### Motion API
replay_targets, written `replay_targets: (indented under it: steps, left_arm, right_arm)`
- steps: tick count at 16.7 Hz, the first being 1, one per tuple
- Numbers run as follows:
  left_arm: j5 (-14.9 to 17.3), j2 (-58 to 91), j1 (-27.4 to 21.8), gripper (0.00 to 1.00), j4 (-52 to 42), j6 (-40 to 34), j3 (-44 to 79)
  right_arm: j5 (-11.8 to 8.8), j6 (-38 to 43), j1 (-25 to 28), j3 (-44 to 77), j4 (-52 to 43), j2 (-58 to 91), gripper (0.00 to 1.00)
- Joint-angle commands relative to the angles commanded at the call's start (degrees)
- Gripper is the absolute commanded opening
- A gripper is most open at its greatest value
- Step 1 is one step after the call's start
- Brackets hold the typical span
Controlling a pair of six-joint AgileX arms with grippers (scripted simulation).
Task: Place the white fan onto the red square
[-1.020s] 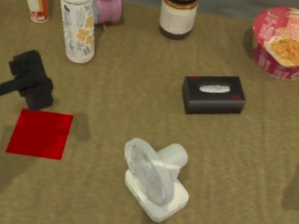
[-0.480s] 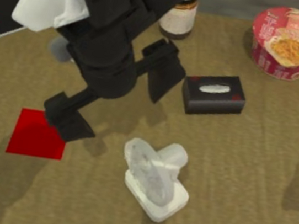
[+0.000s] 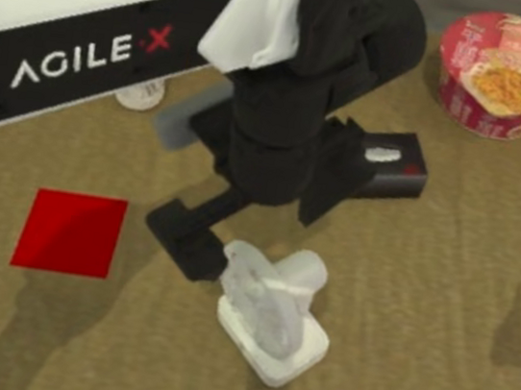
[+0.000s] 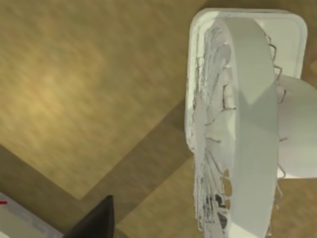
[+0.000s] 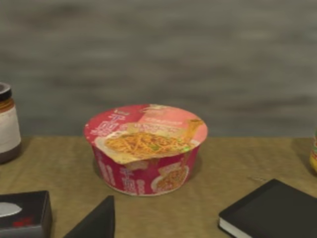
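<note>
- Fan first: the white fan [image 3: 271, 313] stood upright on its base on the table [image 3: 420, 305], below the table's middle in the top view, its round grille turned toward the left and its motor housing behind.
- We held our left pincer [image 3: 246, 227] just above and left of the fan, its two black fingers [image 3: 186, 238] spread wide apart, one beside the grille and the other near the black tissue box [image 3: 390, 170]; it gripped nothing.
- In the left wrist view the fan [image 4: 237, 129] filled the right part of the frame, with one dark fingertip [image 4: 96, 220] at the edge.
- The red square [image 3: 71, 231] lay flat and bare at the table's left, well apart from the fan.
- The noodle bowl [image 3: 509, 73] sat at the far right corner; the right wrist view also showed it [image 5: 146, 146], with a jar [image 5: 7, 121] and a black notebook [image 5: 272, 208].
- Of our right pincer we saw only a dark fingertip there, so we could not tell its state.
</note>
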Motion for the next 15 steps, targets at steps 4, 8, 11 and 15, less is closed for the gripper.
replay_targets:
  steps: [4, 8, 11, 15]
  left_arm:
    - [0.0, -0.1, 0.3, 1.00, 0.3, 0.1, -0.4]
    - [0.0, 0.1, 0.2, 1.00, 5.6, 0.2, -5.5]
    - [0.0, 0.4, 0.1, 1.00, 10.4, 0.1, -9.9]
    - [0.0, 0.4, 0.1, 1.00, 11.2, 0.1, -10.7]
  right_arm:
    - [0.0, 0.0, 0.0, 0.0, 0.0, 0.0, 1.00]
    - [0.0, 0.0, 0.0, 0.0, 0.0, 0.0, 1.00]
    - [0.0, 0.0, 0.0, 0.0, 0.0, 0.0, 1.00]
    - [0.0, 0.0, 0.0, 0.0, 0.0, 0.0, 1.00]
